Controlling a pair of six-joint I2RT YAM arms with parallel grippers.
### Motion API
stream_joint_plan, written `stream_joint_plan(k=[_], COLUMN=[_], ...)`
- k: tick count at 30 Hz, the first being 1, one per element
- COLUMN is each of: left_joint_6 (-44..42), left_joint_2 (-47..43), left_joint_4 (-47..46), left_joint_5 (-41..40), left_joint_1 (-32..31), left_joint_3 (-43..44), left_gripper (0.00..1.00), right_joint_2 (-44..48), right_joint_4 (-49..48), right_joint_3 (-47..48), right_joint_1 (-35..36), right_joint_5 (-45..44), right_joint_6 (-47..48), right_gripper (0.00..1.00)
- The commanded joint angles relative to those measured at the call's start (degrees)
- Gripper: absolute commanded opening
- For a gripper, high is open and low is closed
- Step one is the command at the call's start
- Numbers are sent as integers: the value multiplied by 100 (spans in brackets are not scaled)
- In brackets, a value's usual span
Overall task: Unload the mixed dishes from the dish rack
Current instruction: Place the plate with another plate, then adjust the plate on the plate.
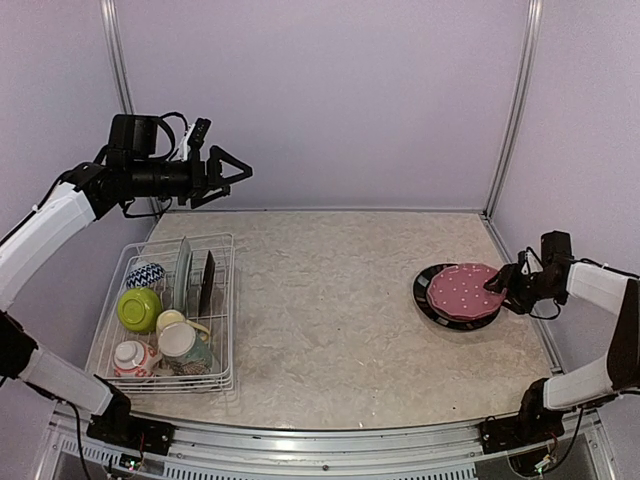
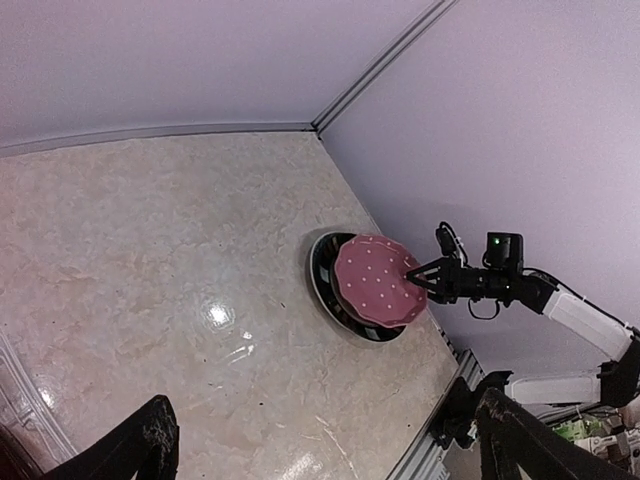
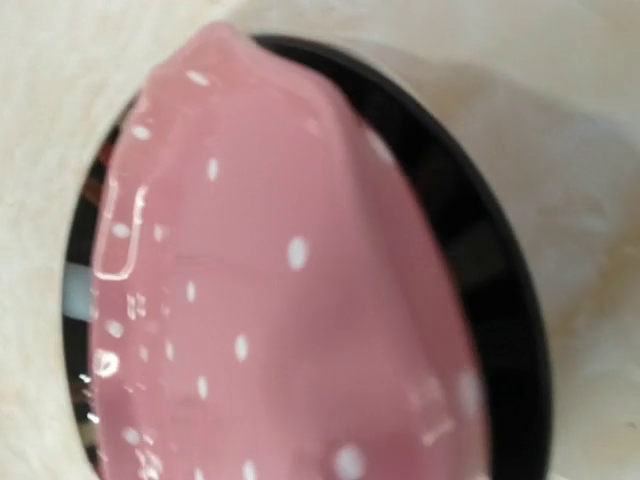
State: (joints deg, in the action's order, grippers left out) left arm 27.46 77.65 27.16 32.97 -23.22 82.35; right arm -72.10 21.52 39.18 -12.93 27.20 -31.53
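Observation:
The white wire dish rack [image 1: 229, 310] at the near left holds a pale teal plate [image 1: 182, 272] and a dark plate [image 1: 204, 282] upright, a lime-green bowl [image 1: 139, 308], a blue patterned bowl [image 1: 145, 274], a yellow mug [image 1: 172, 320], a cream patterned mug [image 1: 186, 346] and a red-white piece [image 1: 132, 358]. My left gripper [image 1: 235, 172] is open and empty, high above the rack's far end. My right gripper [image 1: 497, 287] is letting go of the right rim of the dark red dotted plate [image 1: 460, 290], tilted over the black-rimmed plate [image 1: 430, 300]. The red plate fills the right wrist view [image 3: 270, 300].
The stone-pattern table [image 1: 330, 320] lies between the rack and the plates. Purple walls close the back and sides. The plates sit near the table's right edge; in the left wrist view they show as the red plate [image 2: 375, 280] on the black-rimmed plate [image 2: 322, 275].

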Motion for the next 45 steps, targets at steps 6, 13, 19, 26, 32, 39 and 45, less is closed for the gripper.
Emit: stream_joint_plan(k=[6,13,19,26,32,39,45], left_joint_6=[-189,-257,-403,-472,-409,-573,-652], left_joint_2=[-159,-484,-865,-1189,-1434,-1788,-1820], left_joint_4=[665,819,980,1099,1279,1732,2257], left_joint_5=[-675,-602,-577,-604,-847,-1118,-1452], left_joint_1=[149,373,463,610,395,706,849], left_joint_3=[4,-313,-687,-843,-979,-1161,-1132], left_gripper=[99,99,99,99,99,99,99], right_joint_2=[350,281,350,-13,-95,38,521], right_joint_4=[665,424,53,-708,-1039,-61,60], right_joint_3=[180,-26,-410,-778,-741,-179,-394], right_joint_1=[-30,9,168,432,686,687,692], right_joint_5=[-859,-679,-688,-715,-898,-1571,-1682], right_joint_6=[810,607,99,-438,-757,-183,-58], right_gripper=[87,89,70,59,59,76,79])
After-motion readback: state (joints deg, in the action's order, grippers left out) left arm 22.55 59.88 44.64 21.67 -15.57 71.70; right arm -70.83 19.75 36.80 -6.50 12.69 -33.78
